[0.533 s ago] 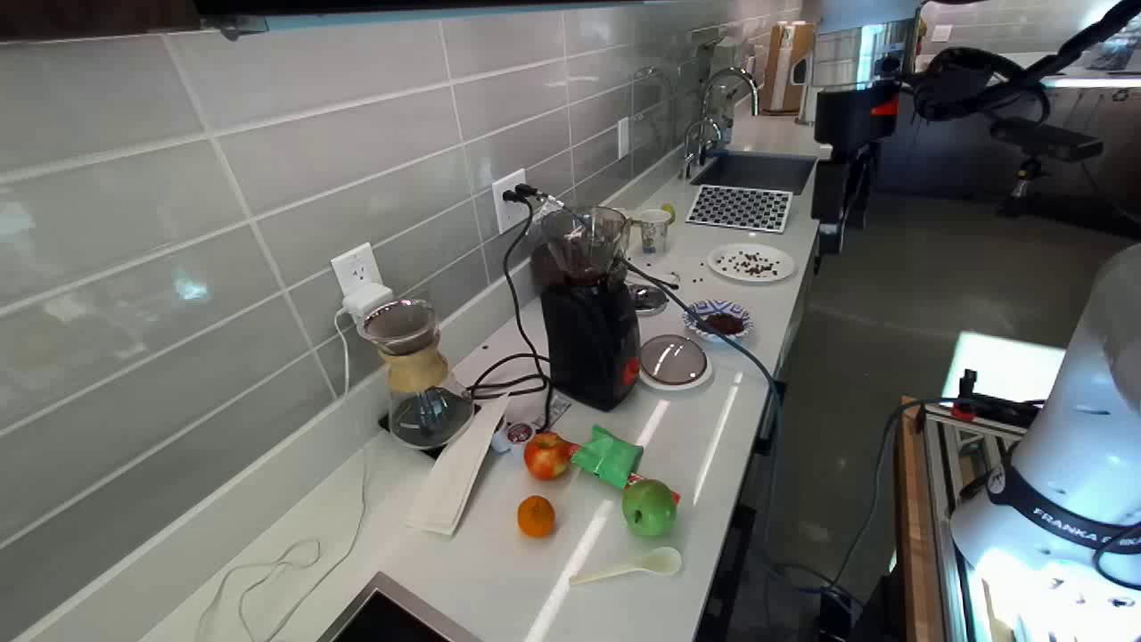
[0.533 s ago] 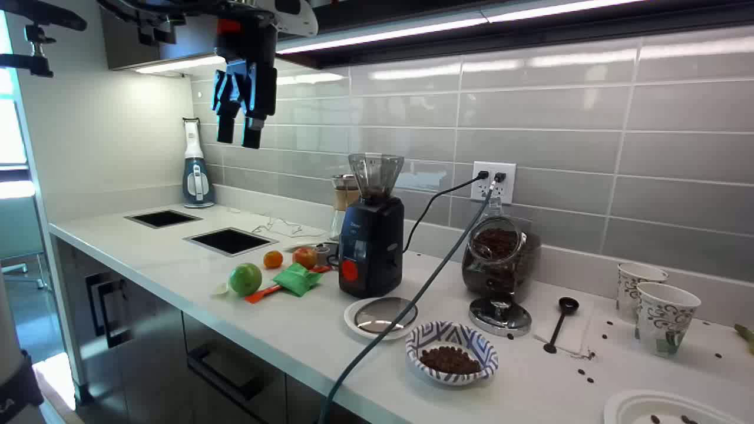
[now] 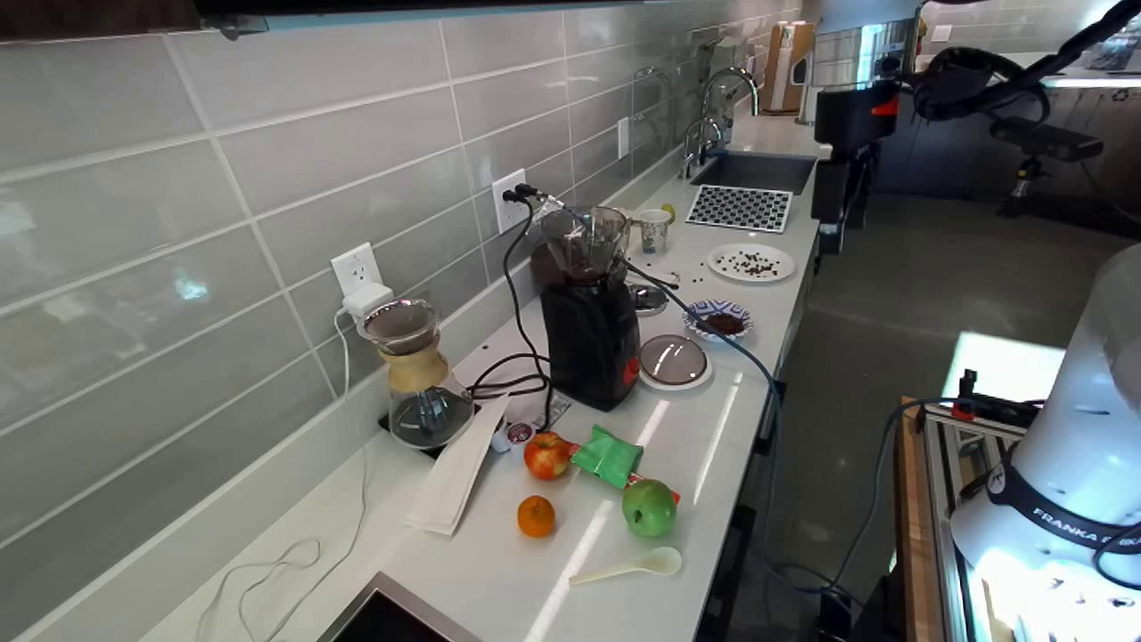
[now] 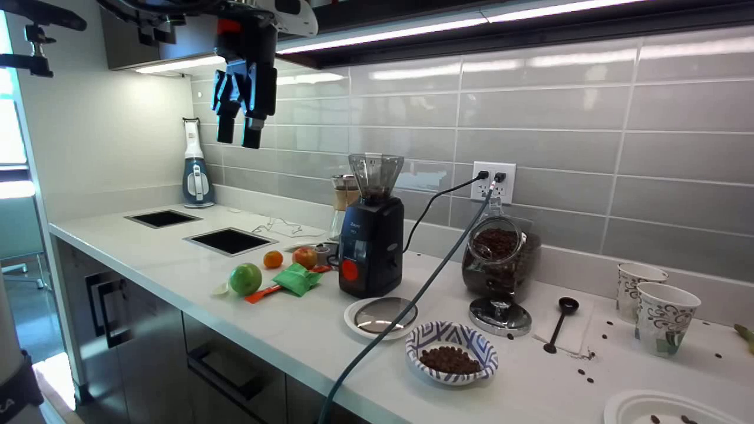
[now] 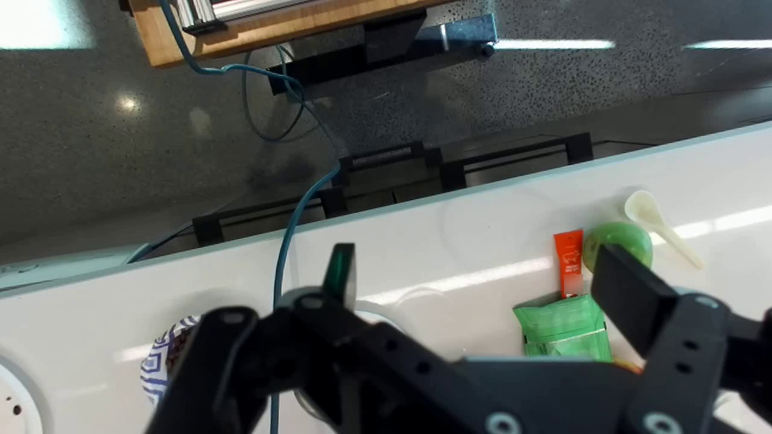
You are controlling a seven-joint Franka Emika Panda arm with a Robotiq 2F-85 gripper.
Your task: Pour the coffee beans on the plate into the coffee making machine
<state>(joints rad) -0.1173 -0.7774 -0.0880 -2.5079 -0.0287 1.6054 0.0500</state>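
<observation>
A dark brown heap of coffee beans lies in a blue-and-white patterned bowl; the bowl also shows in the wrist view, partly covered by the gripper. Loose beans are scattered on a round white plate, cut by the lower edge in an exterior view. The coffee making machine is upright and black with a red button and clear hopper; in the wrist view it does not show. My gripper is open and empty, high above the counter; it also shows in both exterior views.
A tinted lid lies on a small white plate. A blue-grey cable crosses the counter in front of the machine. A bean jar, cups, green apple, green packet and spoon stand nearby.
</observation>
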